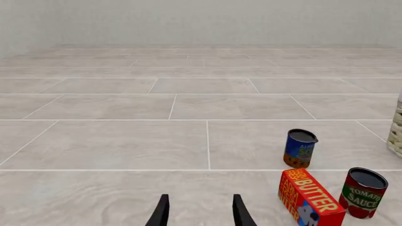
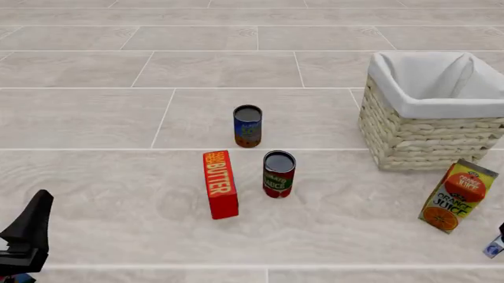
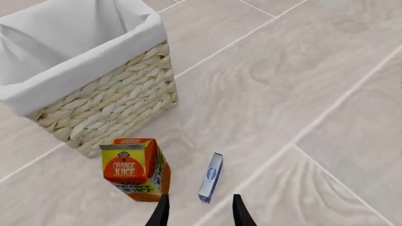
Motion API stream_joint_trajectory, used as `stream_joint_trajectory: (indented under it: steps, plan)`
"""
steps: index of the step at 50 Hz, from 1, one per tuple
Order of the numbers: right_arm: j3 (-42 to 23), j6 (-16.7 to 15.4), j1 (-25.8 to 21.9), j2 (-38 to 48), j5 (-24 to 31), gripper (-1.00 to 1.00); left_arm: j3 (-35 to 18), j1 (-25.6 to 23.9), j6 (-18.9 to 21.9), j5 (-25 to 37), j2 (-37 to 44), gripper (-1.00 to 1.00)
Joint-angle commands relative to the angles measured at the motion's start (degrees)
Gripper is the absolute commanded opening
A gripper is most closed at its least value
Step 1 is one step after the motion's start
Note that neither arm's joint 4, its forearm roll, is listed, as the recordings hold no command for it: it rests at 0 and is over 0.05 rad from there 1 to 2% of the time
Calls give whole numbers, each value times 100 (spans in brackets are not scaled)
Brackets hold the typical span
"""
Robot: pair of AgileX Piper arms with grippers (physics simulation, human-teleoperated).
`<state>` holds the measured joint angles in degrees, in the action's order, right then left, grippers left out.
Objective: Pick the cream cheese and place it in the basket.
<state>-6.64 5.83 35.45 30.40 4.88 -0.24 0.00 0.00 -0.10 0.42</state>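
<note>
The cream cheese (image 3: 211, 177), a small pale blue and whitish packet, stands on edge on the floor next to the orange juice carton (image 3: 133, 168). In the front view only its corner (image 2: 494, 248) shows at the right edge. My right gripper (image 3: 198, 213) is open and empty, a short way behind the packet and apart from it. The wicker basket (image 3: 113, 106) with its white lining stands beyond the carton, at the back right in the front view (image 2: 417, 138). My left gripper (image 1: 199, 213) is open and empty, low at the front left (image 2: 38, 206).
A red BUTTER box (image 2: 219, 184), a tomato sauce can (image 2: 278, 174) and a blue can (image 2: 247, 126) stand in the middle. The orange juice carton (image 2: 458, 196) leans in front of the basket. The left wrist view shows the butter box (image 1: 309, 197) and both cans.
</note>
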Motion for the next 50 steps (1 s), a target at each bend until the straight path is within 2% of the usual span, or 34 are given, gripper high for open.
stream_joint_trajectory:
  steps: [1,3,10,14,16,17,22,26,31,40,50]
  plan:
    - [259,8,218,1099,-1131,100,0,0,0,0,0,100]
    - [281,12,249,1419,-1443,100,0,0,0,0,0,100]
    - [235,30,331,2039,-1987,100,0,0,0,0,0,100]
    - [237,142,434,2303,-2219,100,0,0,0,0,0,100]
    - [310,191,299,2439,-2351,100,0,0,0,0,0,100]
    - [371,290,319,2665,-2569,100,0,0,0,0,0,100]
    - [596,195,177,3188,-3229,100,0,0,0,0,0,100]
    - [661,125,79,3365,-3418,100,0,0,0,0,0,100]
    - [662,94,145,4369,-4255,100,0,0,0,0,0,100]
    - [661,52,218,5152,-4982,100,0,0,0,0,0,100]
    - [662,-6,242,5649,-5400,100,0,0,0,0,0,100]
